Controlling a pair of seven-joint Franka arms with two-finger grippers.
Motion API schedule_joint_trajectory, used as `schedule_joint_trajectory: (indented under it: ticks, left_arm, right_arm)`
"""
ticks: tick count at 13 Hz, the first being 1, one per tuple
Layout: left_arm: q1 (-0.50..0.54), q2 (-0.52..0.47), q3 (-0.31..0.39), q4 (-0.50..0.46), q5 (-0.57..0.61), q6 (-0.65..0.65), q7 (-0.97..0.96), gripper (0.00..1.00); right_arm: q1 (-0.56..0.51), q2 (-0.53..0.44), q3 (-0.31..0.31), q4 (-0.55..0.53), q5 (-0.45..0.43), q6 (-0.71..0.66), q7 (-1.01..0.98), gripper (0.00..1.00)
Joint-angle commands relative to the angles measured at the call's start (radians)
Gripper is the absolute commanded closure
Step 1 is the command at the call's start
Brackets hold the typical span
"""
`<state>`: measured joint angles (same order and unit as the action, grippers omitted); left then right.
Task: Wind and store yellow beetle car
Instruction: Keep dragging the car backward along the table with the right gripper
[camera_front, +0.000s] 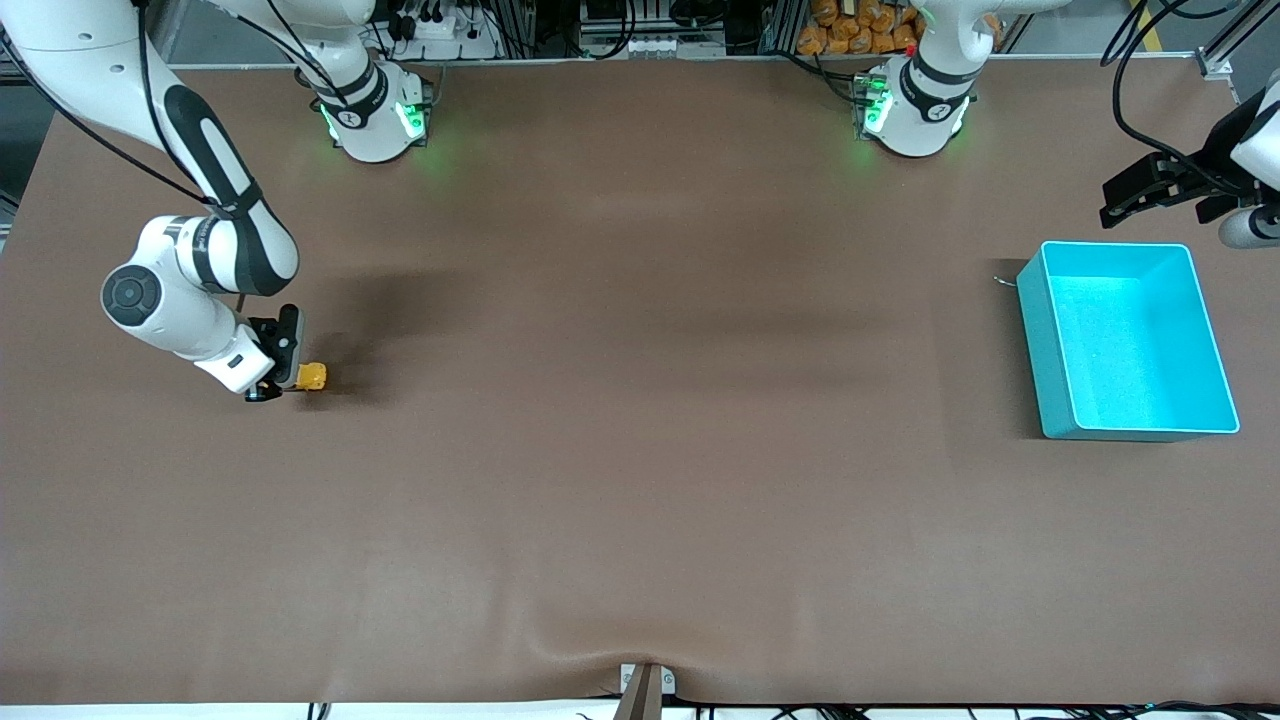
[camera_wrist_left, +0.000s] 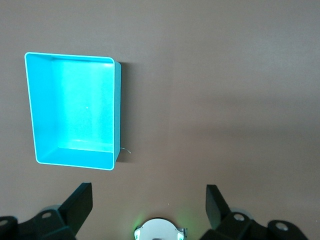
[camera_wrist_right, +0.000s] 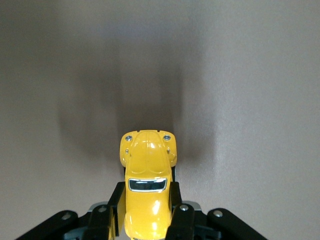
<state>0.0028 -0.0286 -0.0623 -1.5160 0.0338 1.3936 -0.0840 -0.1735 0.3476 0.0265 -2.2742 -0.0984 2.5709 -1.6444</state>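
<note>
**Car gripped at the right arm's end of the table**

We see the right pincer (camera_front: 285, 375) low at the table (camera_front: 640, 450), toward the right arm's end, clamped on the car (camera_front: 312, 376). In the right wrist view the fingers (camera_wrist_right: 117, 202) press against both flanks of the car (camera_wrist_right: 147, 192), whose rounded hood and windshield point away from the pincer. We cannot tell whether its wheels touch the table.

The left arm waits, with the left pincer (camera_front: 1150, 190) up over the table's edge at the left arm's end, near the bin (camera_front: 1030, 330). Its fingers (camera_wrist_left: 80, 205) stand wide apart, holding nothing. The bin (camera_wrist_left: 117, 110) sits well apart from the car.
</note>
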Motion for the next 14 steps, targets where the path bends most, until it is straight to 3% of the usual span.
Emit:
schedule_joint_trajectory:
  ticks: [1, 14]
  left_arm:
    - [0.003, -0.007, -0.005, -0.004, 0.012, 0.011, -0.02, 0.0]
    - [0.006, -0.007, -0.005, -0.004, 0.011, 0.011, -0.034, 0.0]
  right_arm:
    - [-0.044, 0.093, 0.004, 0.039, -0.01, 0.052, -0.029, 0.82]
    - [-0.126, 0.131, 0.003, 0.073, -0.027, 0.077, -0.109, 0.82]
